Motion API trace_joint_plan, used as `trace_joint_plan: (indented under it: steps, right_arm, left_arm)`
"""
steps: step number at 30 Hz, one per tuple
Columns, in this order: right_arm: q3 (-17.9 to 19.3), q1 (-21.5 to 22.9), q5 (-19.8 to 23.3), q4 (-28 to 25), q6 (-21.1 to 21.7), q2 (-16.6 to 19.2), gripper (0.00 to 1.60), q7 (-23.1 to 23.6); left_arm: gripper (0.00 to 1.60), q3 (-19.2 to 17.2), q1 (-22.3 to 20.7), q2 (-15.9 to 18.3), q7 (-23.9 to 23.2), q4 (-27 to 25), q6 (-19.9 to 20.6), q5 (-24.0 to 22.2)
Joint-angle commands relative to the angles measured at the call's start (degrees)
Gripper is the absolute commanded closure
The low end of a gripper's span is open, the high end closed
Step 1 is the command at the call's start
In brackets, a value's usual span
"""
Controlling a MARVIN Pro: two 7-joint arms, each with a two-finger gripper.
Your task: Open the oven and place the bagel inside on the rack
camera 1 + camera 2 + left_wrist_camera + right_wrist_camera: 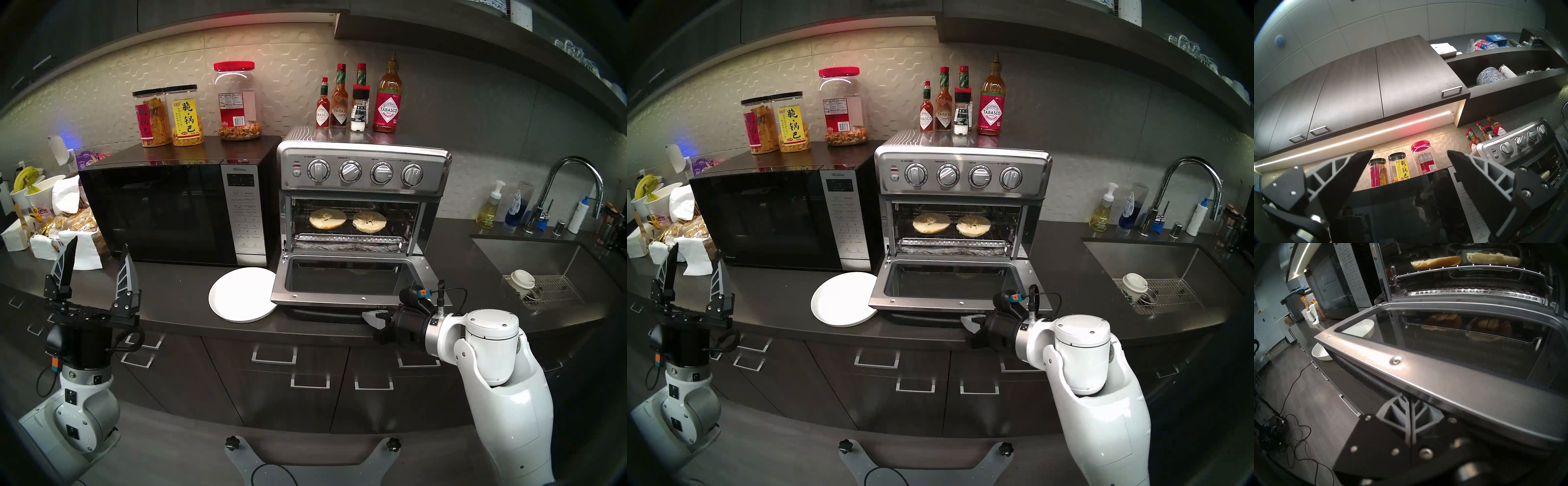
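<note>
Stainless steel frames the oven (363, 169), its glass door (346, 278) dropped flat. Both bagel (327, 218) halves lie side by side on the rack (349, 232), above and beyond the right end effector (369, 317), which sits pinched shut and empty just under the door's front edge, whose long axis runs crosswise to it. The left end effector (95, 271), spread wide and empty, is well apart.
</note>
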Motion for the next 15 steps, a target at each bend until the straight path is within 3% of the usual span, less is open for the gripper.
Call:
trace_joint_plan:
  steps: [1,15]
  right_arm:
    - [-1.0,2.9,-0.4,1.4,-1.6,-1.4,1.60,-1.1]
    - [-1.4,7.0,-0.7,0.2,0.6,-1.6,1.60,-1.4]
  left_arm:
    - [0.00,-0.3,0.0,0.1,0.0,-1.1,0.0,0.1]
    - [0.00,-0.2,-0.1,0.2,0.2,-1.0,-0.1,0.3]
